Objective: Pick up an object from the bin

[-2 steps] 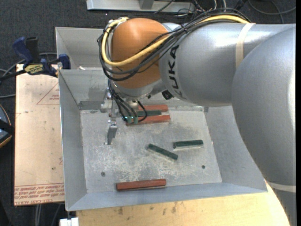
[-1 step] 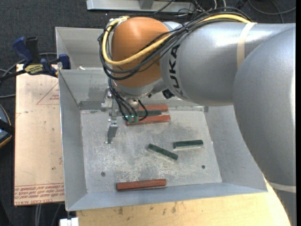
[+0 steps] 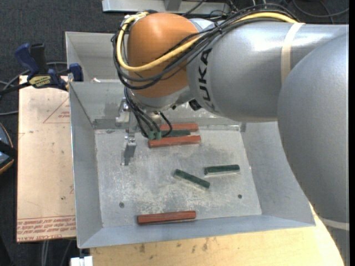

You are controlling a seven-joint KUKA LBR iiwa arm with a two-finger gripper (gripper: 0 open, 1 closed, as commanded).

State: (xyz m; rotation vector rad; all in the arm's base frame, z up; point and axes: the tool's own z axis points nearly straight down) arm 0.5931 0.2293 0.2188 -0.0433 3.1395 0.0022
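Note:
My gripper (image 3: 138,147) hangs under the orange dome over the back left part of the bin floor. Its fingers stand apart, open, with nothing between them. The left finger (image 3: 128,148) points down at bare floor. The dark right finger sits at the left end of a red-brown bar (image 3: 176,141). A second red-brown bar (image 3: 183,127) lies just behind that one, parallel to it. A short green piece (image 3: 165,132) shows between the two bars, close to the right finger.
Two dark green bars lie in the middle right of the bin, one slanted (image 3: 192,178) and one nearly level (image 3: 222,170). Another red-brown bar (image 3: 166,218) lies along the front wall. The big grey arm covers the bin's right and back.

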